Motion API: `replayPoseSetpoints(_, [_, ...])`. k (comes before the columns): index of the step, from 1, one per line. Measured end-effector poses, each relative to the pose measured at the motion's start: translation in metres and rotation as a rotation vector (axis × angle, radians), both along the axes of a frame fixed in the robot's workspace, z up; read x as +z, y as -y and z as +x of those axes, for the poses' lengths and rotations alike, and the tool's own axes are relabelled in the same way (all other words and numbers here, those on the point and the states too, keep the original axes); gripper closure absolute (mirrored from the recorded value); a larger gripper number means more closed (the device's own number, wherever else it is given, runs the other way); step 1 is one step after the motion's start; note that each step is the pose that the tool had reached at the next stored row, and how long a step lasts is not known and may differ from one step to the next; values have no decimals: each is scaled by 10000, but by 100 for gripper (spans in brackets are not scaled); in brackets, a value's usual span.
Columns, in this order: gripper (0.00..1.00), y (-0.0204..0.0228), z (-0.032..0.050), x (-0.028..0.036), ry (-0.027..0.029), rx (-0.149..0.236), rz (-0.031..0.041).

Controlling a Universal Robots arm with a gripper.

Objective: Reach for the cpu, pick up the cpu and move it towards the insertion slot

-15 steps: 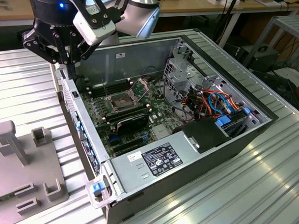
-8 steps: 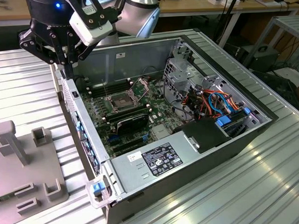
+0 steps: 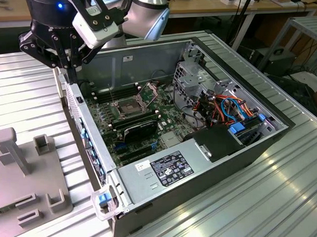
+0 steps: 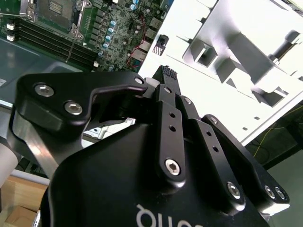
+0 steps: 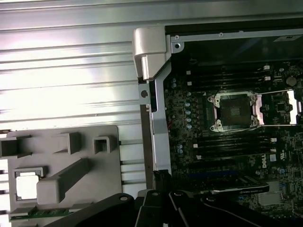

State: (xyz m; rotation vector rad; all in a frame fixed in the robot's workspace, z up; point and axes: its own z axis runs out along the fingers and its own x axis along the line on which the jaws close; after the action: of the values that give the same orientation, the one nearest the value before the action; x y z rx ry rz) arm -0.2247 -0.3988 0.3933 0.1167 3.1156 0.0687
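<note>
The claw [image 4: 166, 74] is closed, its two fingers drawn together at the tip with nothing between them. In the exterior view it hangs above the wall of the open computer case [image 3: 115, 188], on the exterior view's left. By my reading, the step in hand is the reach, since the cpu [image 5: 27, 184] has not been picked up. The cpu lies flat in a square recess of the grey holder [image 5: 106, 182], which rests on the ribbed metal table [image 5: 71, 71] just beside the case, and it is well apart from the claw. I judge that finishing this reach calls for the claw to open, line up squarely over the recess and come down gently. The chip is thin and sits low between the recess walls, so there is little edge for the fingers to catch. Farther on, inside the case, the insertion slot [image 5: 235, 109] sits on the green board with its metal plate swung open and its dark centre bare. Long black memory slots run on both sides of it, but I cannot count them surely. By count there is one claw, one cpu, one grey holder, one case, one insertion slot, and one black box with a white label [image 3: 170, 167].
</note>
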Motion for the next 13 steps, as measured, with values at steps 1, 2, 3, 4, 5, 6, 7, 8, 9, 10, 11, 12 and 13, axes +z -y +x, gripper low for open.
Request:
replayPoseSetpoints(1, [89,0,0,0,0,0,0])
replayPoseSetpoints(2, [89,0,-4,0,0,-2,1])
replayPoseSetpoints(3, [89,0,-7,0,-1,-2,0])
replayPoseSetpoints(4, [89,0,-10,0,-1,-1,0])
replayPoseSetpoints(5, [89,0,-21,0,0,-1,1])
replayPoseSetpoints(6, [89,0,-33,0,0,0,0])
replayPoseSetpoints(7, [89,0,-40,0,0,0,0])
replayPoseSetpoints(8, [89,0,-46,0,0,-1,0])
replayPoseSetpoints(9, [89,0,-56,0,1,0,0])
replayPoseSetpoints(10, [89,0,-62,0,0,-1,0])
replayPoseSetpoints(11, [89,0,-68,0,0,0,0])
replayPoseSetpoints(12, [89,0,-74,0,0,0,0])
replayPoseSetpoints(13, [89,0,-81,0,0,0,1])
